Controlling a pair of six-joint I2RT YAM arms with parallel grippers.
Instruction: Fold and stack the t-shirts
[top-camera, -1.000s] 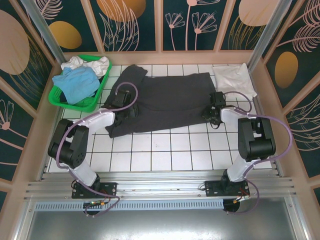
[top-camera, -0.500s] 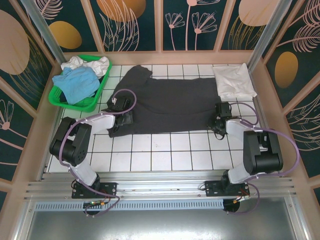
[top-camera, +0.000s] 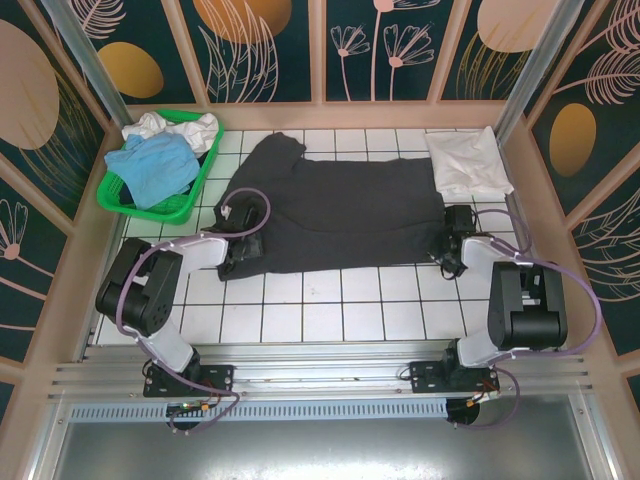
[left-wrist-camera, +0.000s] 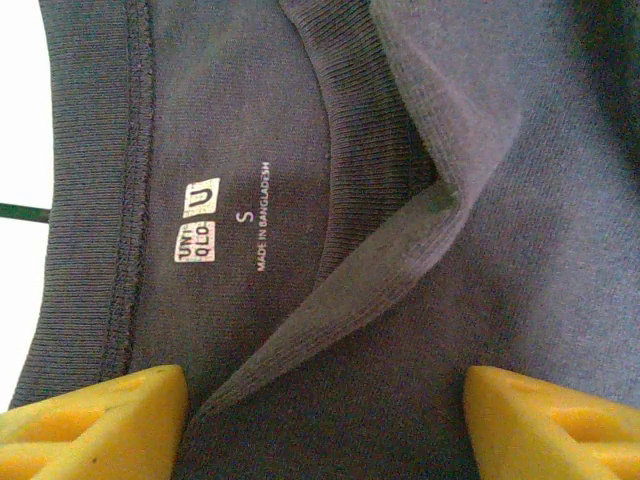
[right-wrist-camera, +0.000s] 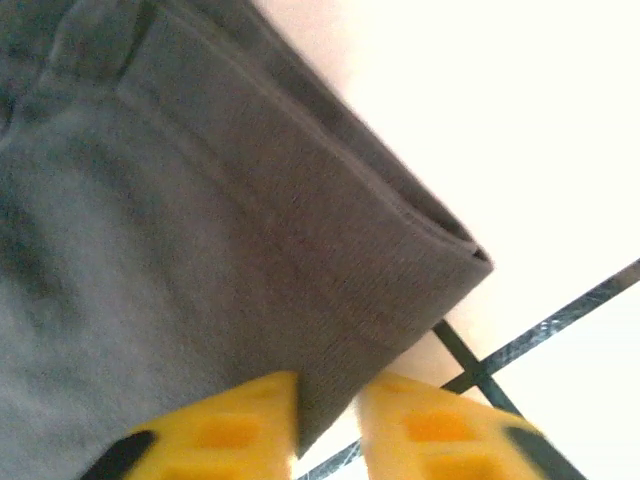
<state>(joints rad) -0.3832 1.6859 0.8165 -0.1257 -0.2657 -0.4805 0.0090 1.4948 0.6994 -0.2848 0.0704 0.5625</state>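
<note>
The dark charcoal t-shirt (top-camera: 340, 210) lies spread flat across the middle of the tiled table, collar end to the left. My left gripper (top-camera: 238, 252) hovers open over that end. Its yellow fingers (left-wrist-camera: 95, 415) stand wide apart over the ribbed collar (left-wrist-camera: 390, 250) and size label (left-wrist-camera: 197, 220), with cloth under the gap (left-wrist-camera: 325, 425). My right gripper (top-camera: 452, 250) is at the shirt's near right corner, shut (right-wrist-camera: 328, 420) on the hem (right-wrist-camera: 400, 290). A white t-shirt (top-camera: 468, 162) lies folded at the far right. A light blue t-shirt (top-camera: 155, 165) and a white one (top-camera: 180, 128) sit in the basket.
The green plastic basket (top-camera: 150, 208) stands at the far left corner beside the wall. Wooden rails edge the table on both sides and at the back. Bare white tiles (top-camera: 330, 310) run between the dark shirt and the arm bases.
My right gripper closed on the hem and moved right and nearer, drawing the dark shirt out flatter and wider. My left gripper shifted nearer along the collar end, still open.
</note>
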